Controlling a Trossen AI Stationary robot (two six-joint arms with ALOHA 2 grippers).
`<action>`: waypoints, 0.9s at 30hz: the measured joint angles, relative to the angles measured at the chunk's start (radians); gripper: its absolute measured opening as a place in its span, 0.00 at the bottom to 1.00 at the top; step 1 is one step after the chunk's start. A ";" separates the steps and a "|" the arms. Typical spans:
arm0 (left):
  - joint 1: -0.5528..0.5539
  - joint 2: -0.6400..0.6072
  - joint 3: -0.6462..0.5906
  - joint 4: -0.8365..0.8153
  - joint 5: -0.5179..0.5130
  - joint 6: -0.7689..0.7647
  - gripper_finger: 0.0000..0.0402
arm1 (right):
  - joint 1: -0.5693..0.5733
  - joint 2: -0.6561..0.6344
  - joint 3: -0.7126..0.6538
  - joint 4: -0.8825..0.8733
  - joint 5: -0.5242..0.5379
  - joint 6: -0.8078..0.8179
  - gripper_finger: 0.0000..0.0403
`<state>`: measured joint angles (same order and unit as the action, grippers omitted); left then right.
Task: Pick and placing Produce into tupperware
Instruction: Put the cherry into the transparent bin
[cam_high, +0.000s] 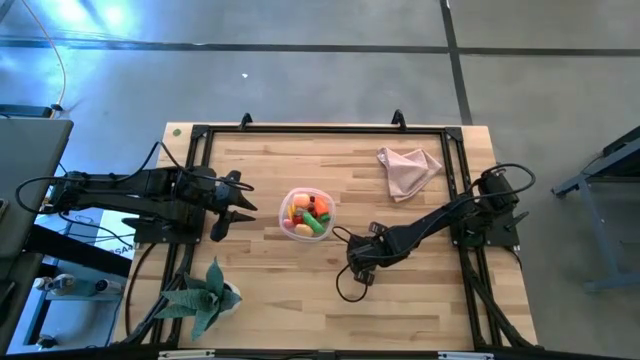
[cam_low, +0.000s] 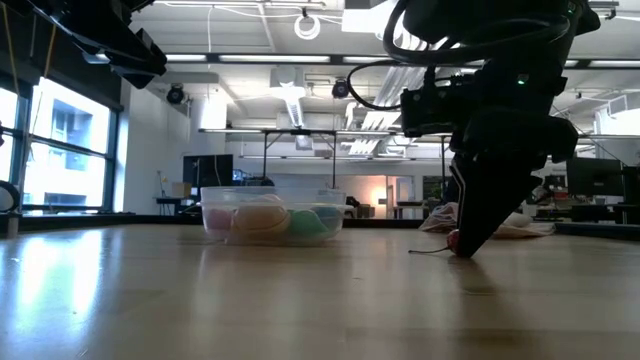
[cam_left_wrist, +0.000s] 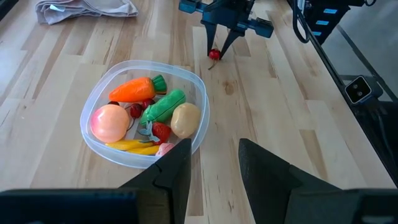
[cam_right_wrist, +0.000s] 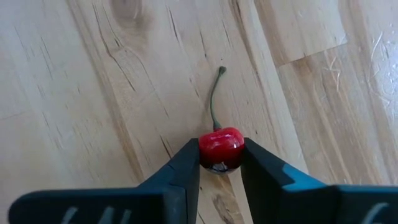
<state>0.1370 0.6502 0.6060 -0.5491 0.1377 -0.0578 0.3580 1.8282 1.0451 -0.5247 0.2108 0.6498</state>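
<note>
We find most produce already in the tupperware (cam_left_wrist: 144, 111); beside it, our right gripper (cam_right_wrist: 221, 163) clamps the last cherry (cam_right_wrist: 220, 147), left gripper (cam_left_wrist: 213, 163) apart.

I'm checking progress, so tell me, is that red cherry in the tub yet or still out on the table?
Out. The cherry sits on the bare table, pinched by the right claw, apart from the tupperware. The left claw waits open.

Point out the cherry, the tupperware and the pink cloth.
cherry (cam_right_wrist: 221, 147): right wrist view, on its red body, between the right gripper's fingers.
tupperware (cam_left_wrist: 198, 93): left wrist view, on its clear rim.
pink cloth (cam_high: 407, 170): high view, on its crumpled middle.
</note>
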 joint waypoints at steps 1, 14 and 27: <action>0.000 0.000 0.000 0.000 0.000 0.000 0.30 | 0.000 0.000 0.000 0.000 0.000 0.000 0.20; 0.000 0.000 0.000 0.000 0.000 0.000 0.30 | -0.001 -0.003 0.084 -0.098 0.024 -0.002 0.20; 0.000 0.000 0.000 0.000 0.000 0.000 0.30 | -0.057 -0.005 0.534 -0.412 0.206 -0.176 0.20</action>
<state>0.1368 0.6502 0.6056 -0.5491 0.1379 -0.0578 0.3008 1.8233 1.5794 -0.9366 0.4168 0.4740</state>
